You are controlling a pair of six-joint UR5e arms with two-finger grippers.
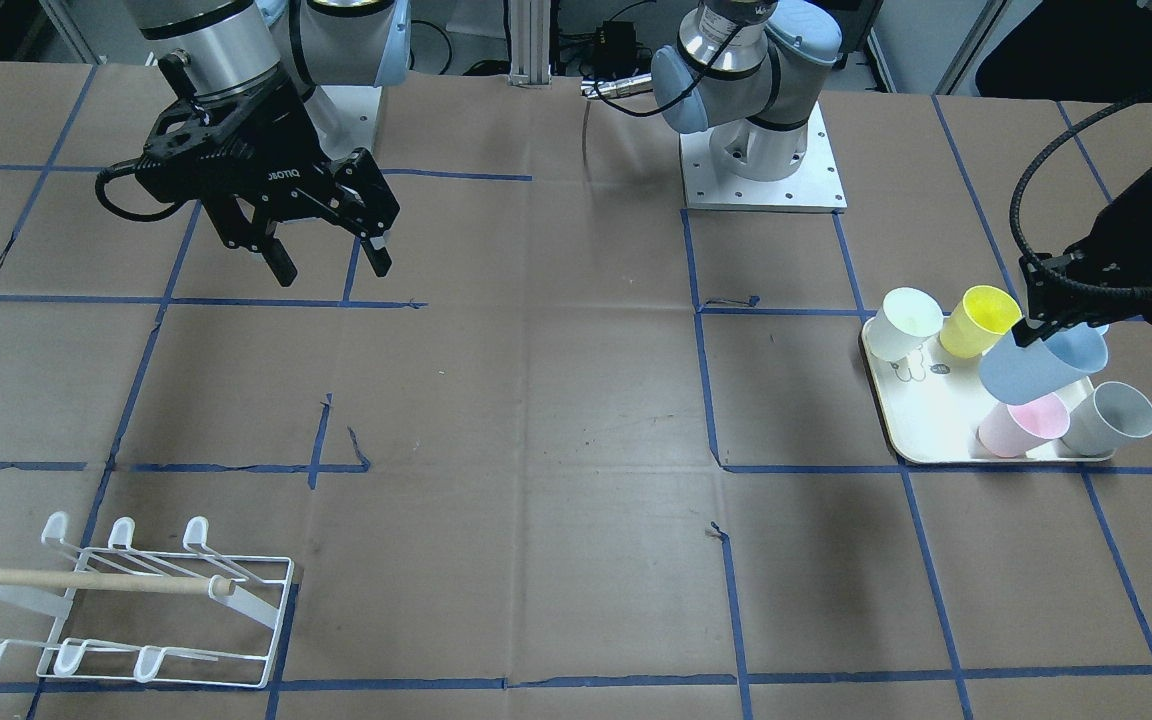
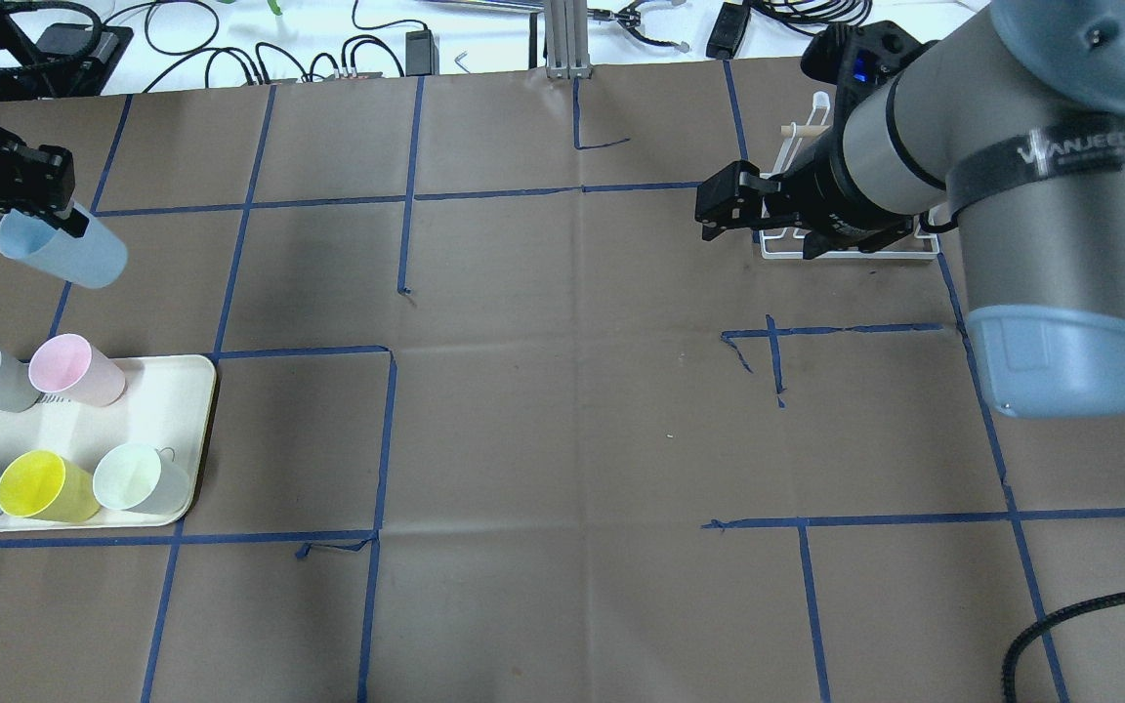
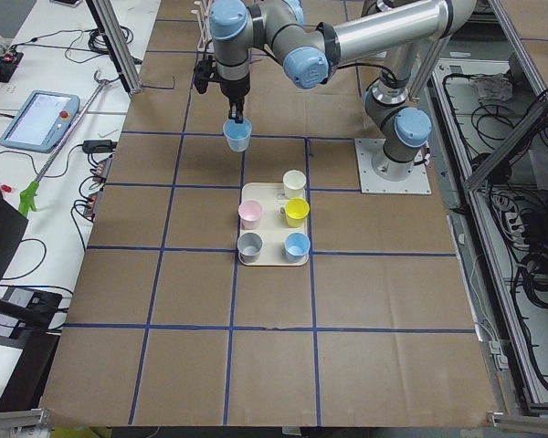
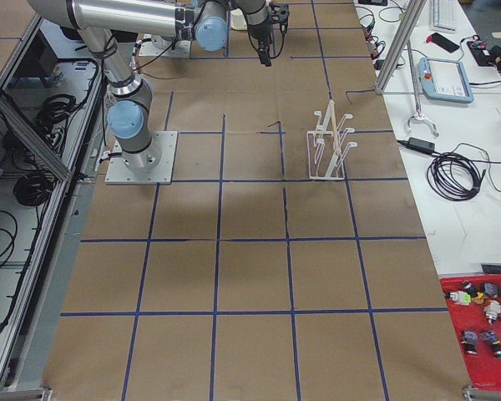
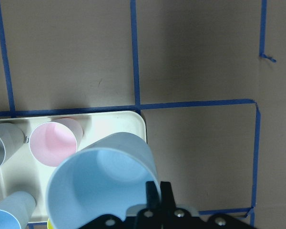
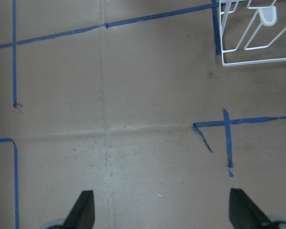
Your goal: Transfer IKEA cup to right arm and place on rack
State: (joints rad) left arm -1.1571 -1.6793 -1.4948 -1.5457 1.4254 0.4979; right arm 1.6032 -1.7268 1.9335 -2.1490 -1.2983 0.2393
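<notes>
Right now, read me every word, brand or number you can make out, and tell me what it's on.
"OBOTIQ", white, on the right gripper; the first letter is hidden.
"WANJEED", on a black strap round the right arm; the end curves out of sight.
Small dark marks on the tray: too small to read.

Bare tabletop point(image 1: 536, 400) between tray point(image 1: 936, 420) and rack point(image 1: 136, 583)

Both arms: silver-grey tubes, pale blue joint caps. Right arm point(image 2: 904, 156) wears a black band point(image 2: 1051, 156) with white lettering; right pincer point(image 1: 333, 268) black, white ROBOTIQ mark. Left arm point(image 1: 736, 60) stands on a white screwed base plate point(image 1: 821, 175); black braided cable point(image 1: 1016, 205) runs to black left pincer point(image 2: 62, 217).
</notes>
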